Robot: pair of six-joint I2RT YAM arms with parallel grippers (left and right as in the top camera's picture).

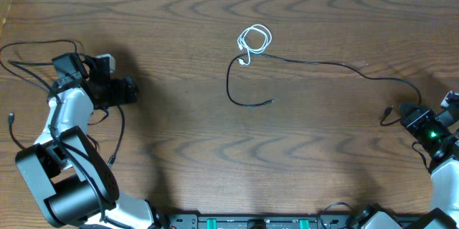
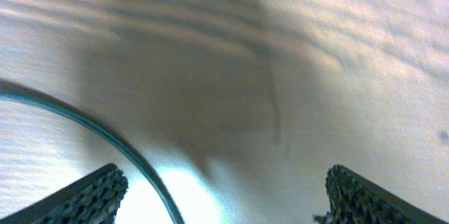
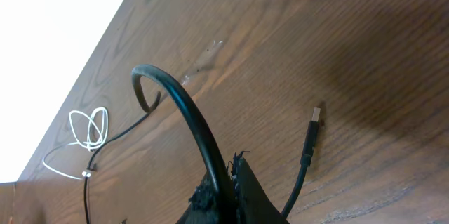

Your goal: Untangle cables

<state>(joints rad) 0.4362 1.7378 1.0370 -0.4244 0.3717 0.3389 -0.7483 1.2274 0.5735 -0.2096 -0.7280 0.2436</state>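
Observation:
The white cord (image 1: 254,40) lies in a small coil at the table's upper middle, also seen far off in the right wrist view as the white cord (image 3: 90,130). The black cord (image 1: 323,65) starts at that coil, where its left part hooks down to a free end (image 1: 271,101), and runs right to my right gripper (image 1: 407,111). That gripper (image 3: 226,182) is shut on the black cord (image 3: 186,112). The cord's plug end (image 3: 313,131) lies on the wood just beside it. My left gripper (image 1: 134,91) stands open over bare wood at the far left, its fingers (image 2: 88,197) wide apart.
Another loose black cord curls around the left arm at the table's left edge. A thin dark wire (image 2: 105,134) crosses the wood in the left wrist view, between the fingers. The table's far edge (image 3: 91,48) runs close behind the coil.

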